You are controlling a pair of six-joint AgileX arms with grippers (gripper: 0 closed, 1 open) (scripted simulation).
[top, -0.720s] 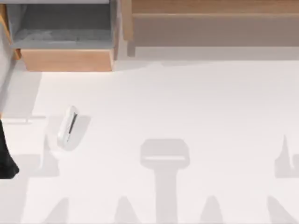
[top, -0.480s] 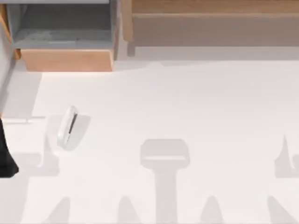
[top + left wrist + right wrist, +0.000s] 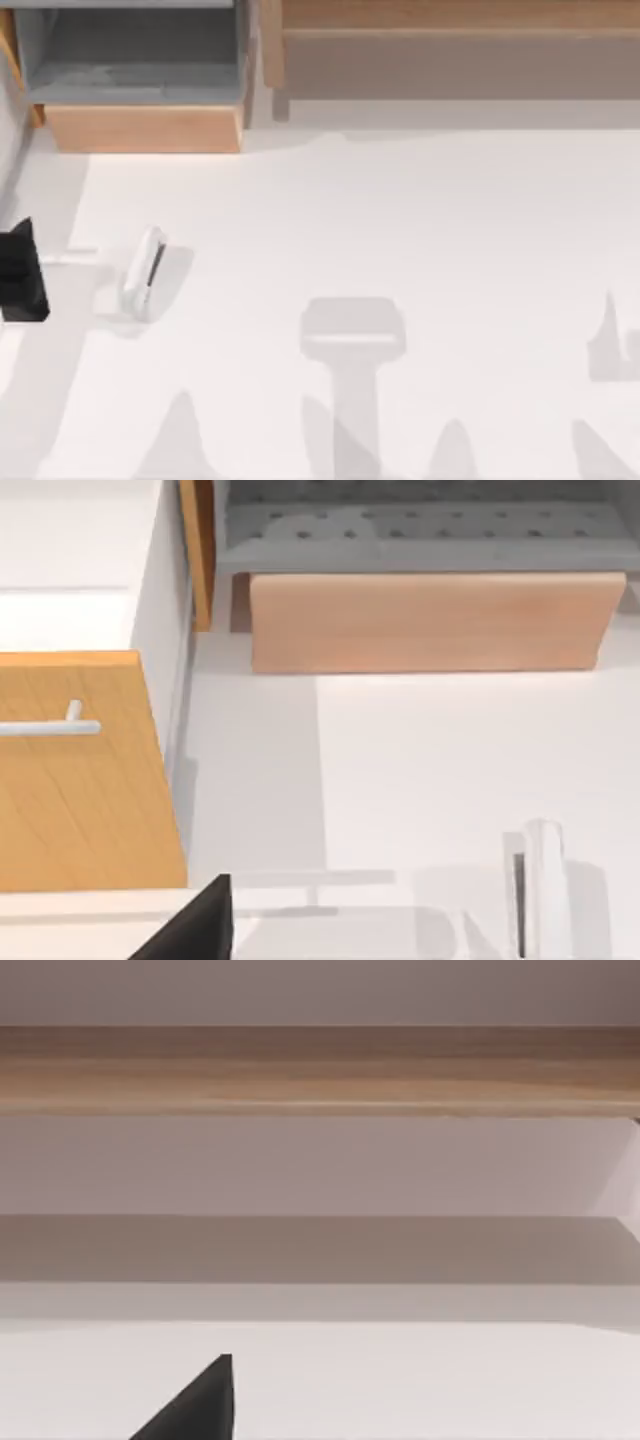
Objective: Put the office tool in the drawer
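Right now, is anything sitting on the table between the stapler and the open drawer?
Nothing visible does. The office tool lies on bare white table, and the stretch up to the drawer holds only shadow. The drawer is open, white inside. The left gripper is beside the tool.

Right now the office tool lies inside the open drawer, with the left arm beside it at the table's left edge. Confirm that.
Not quite. The office tool lies on the white table, in front of the open drawer, not in it; the top view shows this. The left arm is indeed beside it at the table's left edge.

Left end effector point(image 3: 22, 272) hangs low at the table's left edge.
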